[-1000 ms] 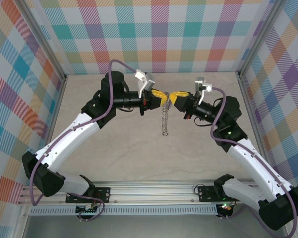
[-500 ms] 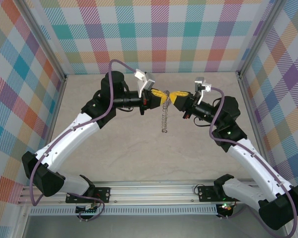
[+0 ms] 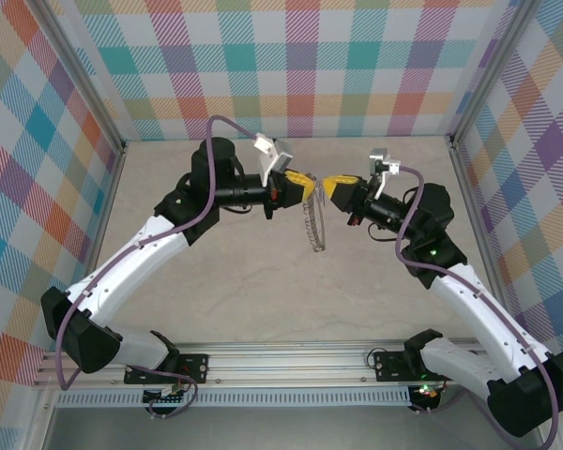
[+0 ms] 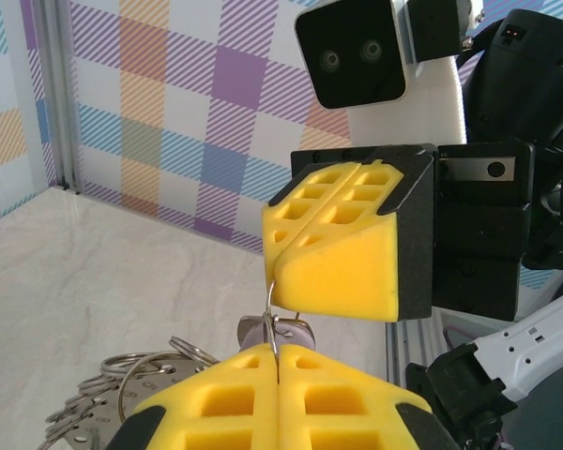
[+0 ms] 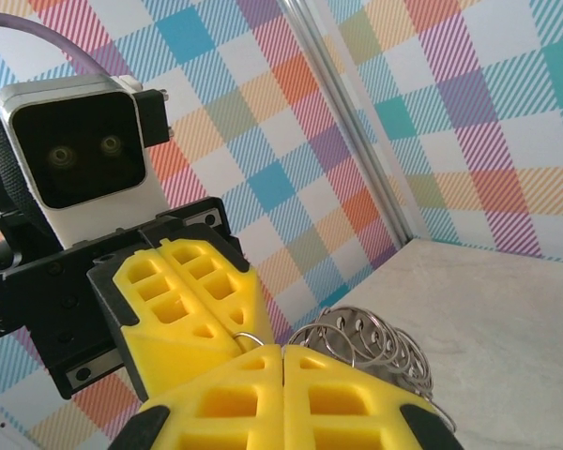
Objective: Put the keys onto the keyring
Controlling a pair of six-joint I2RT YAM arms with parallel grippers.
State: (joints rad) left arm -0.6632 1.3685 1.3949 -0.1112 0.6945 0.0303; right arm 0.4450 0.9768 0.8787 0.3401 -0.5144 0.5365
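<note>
pinching keyring (image 3: 312, 225): left fingers (image 3: 297, 179), right fingers (image 3: 339, 184), both closed

left fingers (image 3: 297, 178), right fingers (image 3: 338, 183) — closed, facing

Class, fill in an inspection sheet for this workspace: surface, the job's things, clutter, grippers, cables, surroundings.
Surface: pale marbled table, bare around the arms.
Job's things: keyring hangs in the air between the two grippers, fringed with small silvery rings. The key, with a pale lilac head, sits at its thin wire; whether it is threaded on cannot be told.
Clutter: nothing seen.
Grippers: left gripper is shut on the keyring's wire. The right gripper is shut, tip to tip with the left; what it pinches is unclear.
Cables: purple cables loop along both arms, away from the ring.
Surroundings: checked walls; metal rail at the near edge.
</note>
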